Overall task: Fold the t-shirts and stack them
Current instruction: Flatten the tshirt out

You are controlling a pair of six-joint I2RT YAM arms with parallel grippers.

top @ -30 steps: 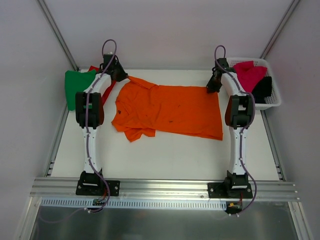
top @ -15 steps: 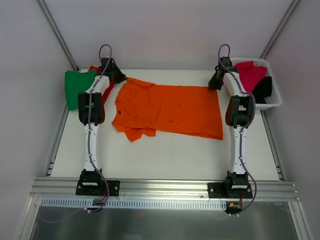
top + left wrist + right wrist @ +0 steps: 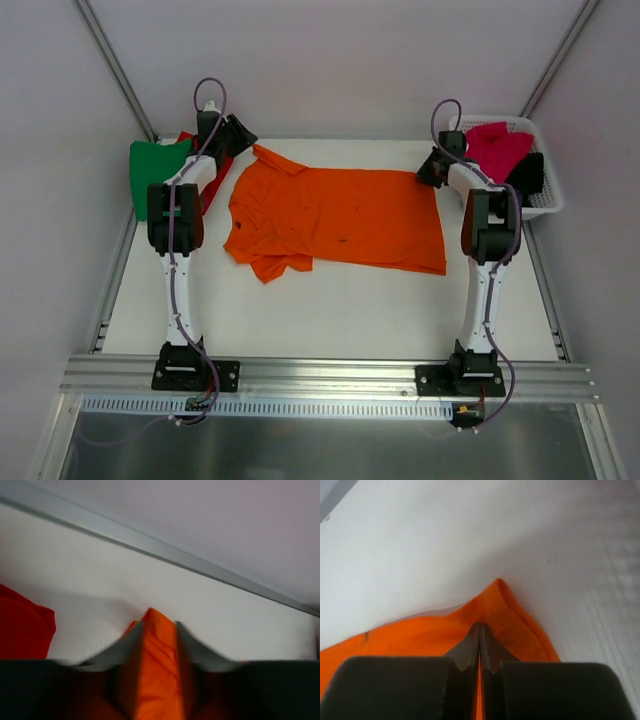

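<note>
The bright orange t-shirt (image 3: 340,215) lies spread flat across the middle of the table, collar end to the left. My left gripper (image 3: 240,133) is at its far left sleeve tip. In the left wrist view, which is blurred, the jaws (image 3: 159,625) stand apart with a ridge of orange cloth (image 3: 157,655) between them. My right gripper (image 3: 432,172) is at the shirt's far right corner. Its jaws (image 3: 480,626) are pressed together on the orange hem (image 3: 520,625).
A green t-shirt (image 3: 150,170) and a red one (image 3: 215,182) lie at the far left, by the left arm; the red one (image 3: 20,630) also shows in the left wrist view. A white lattice basket (image 3: 545,205) at the far right holds a magenta-pink t-shirt (image 3: 497,145) and a black one (image 3: 525,178).
The left gripper has drawn back toward the far left corner and its jaws have parted around the sleeve tip. The right gripper has stayed in place, still pinching the corner.
</note>
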